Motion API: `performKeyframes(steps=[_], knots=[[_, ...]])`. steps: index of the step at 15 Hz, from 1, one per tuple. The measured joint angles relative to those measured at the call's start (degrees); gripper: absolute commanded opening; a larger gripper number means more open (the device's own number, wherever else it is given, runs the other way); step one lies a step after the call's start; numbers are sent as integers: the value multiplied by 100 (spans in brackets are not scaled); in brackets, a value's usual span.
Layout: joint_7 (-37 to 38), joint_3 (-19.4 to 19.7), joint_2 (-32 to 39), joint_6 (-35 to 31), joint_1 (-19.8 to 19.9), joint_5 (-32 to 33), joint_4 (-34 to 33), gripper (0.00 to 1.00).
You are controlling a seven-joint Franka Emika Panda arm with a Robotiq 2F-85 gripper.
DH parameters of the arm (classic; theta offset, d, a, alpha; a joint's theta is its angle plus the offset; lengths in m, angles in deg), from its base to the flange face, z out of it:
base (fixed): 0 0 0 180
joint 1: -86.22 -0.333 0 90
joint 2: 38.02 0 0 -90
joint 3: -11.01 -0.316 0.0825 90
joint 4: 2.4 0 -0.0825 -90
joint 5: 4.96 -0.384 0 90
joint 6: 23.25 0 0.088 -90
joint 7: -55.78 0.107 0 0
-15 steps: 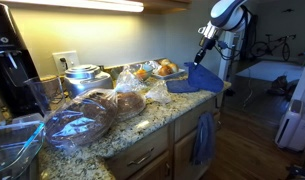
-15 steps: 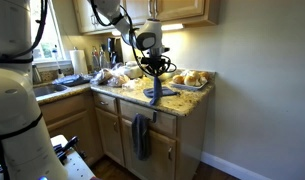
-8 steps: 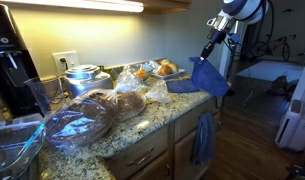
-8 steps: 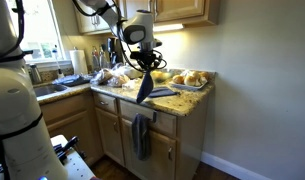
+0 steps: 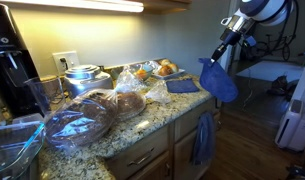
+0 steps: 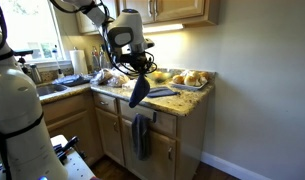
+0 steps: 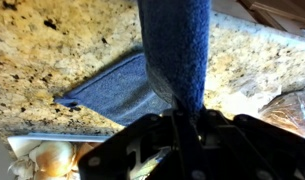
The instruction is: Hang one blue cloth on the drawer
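My gripper [image 5: 224,52] is shut on the royal-blue cloth [image 5: 219,83], which hangs free in the air past the counter's end. In the other exterior view the gripper [image 6: 138,66] holds the cloth [image 6: 138,93] above the counter's front edge. In the wrist view the cloth [image 7: 177,45] runs up from the jaws [image 7: 182,125]. The oak drawer front [image 5: 187,129] [image 6: 160,123] lies below the counter. A duller grey-blue towel [image 5: 203,139] [image 6: 141,136] hangs on its handle. A smaller flat-folded blue cloth [image 5: 182,87] [image 6: 163,93] [image 7: 117,90] lies on the counter.
The granite counter [image 5: 152,118] holds a tray of onions [image 5: 162,69] [image 6: 192,78], bagged bread [image 5: 87,118], metal bowls [image 5: 82,75] and a coffee machine [image 5: 7,60]. A second drawer [image 5: 142,158] lies beside the first.
My gripper has lifted the blue cloth off the counter and carried it outward past the counter's edge. The cloth now hangs free. The folded cloth stayed on the counter.
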Motion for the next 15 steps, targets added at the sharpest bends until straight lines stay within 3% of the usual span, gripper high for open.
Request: performKeyframes(steps=[4, 15], knots=[[-10, 253, -18, -167, -205, -60, 393, 11], [-1, 281, 8, -164, -238, 11, 394, 7]])
